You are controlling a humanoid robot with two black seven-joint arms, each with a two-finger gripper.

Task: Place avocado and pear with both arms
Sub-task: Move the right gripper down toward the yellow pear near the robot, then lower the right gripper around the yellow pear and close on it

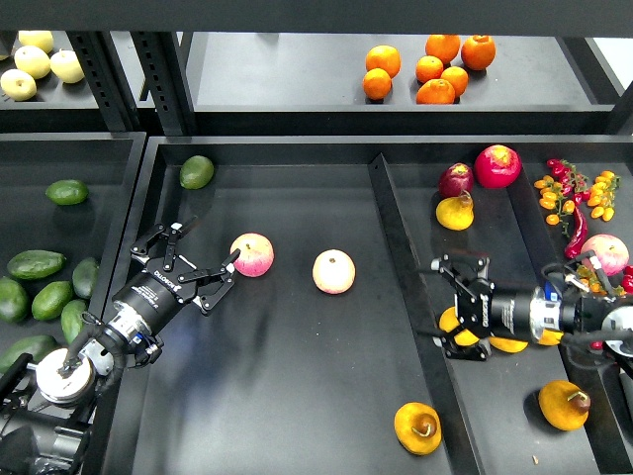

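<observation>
A black shelving unit seen from above, split into trays by raised dividers. At the far left, a side tray (69,158) holds several dark green avocados (38,264) along its left edge.

In the wide middle tray (297,396), the avocado (197,171), egg-shaped and brighter green, lies alone in the far-left corner, close against the rim. It is likely firm, smooth and a little slippery, best gripped across its narrow waist. The corner walls leave little room on two sides, so an approach from above or from the tray's open centre looks easiest.

The left gripper (202,269) reaches in from the lower left, fingers spread wide and empty, its tips just beside a pink-red apple (252,254). A second apple (334,271) sits near the tray's centre. The front half of this tray is mostly bare, save for a yellow-orange fruit (418,427) near the front-right corner.

Right of the central divider (401,267), the right gripper (459,309) enters from the right edge, fingers open over the pear (457,328), squat and yellow-orange, which appears firm but bruisable. The divider stands just beside it and must be cleared. Further back lie another yellow fruit (455,212) and red fruits (497,165).
</observation>
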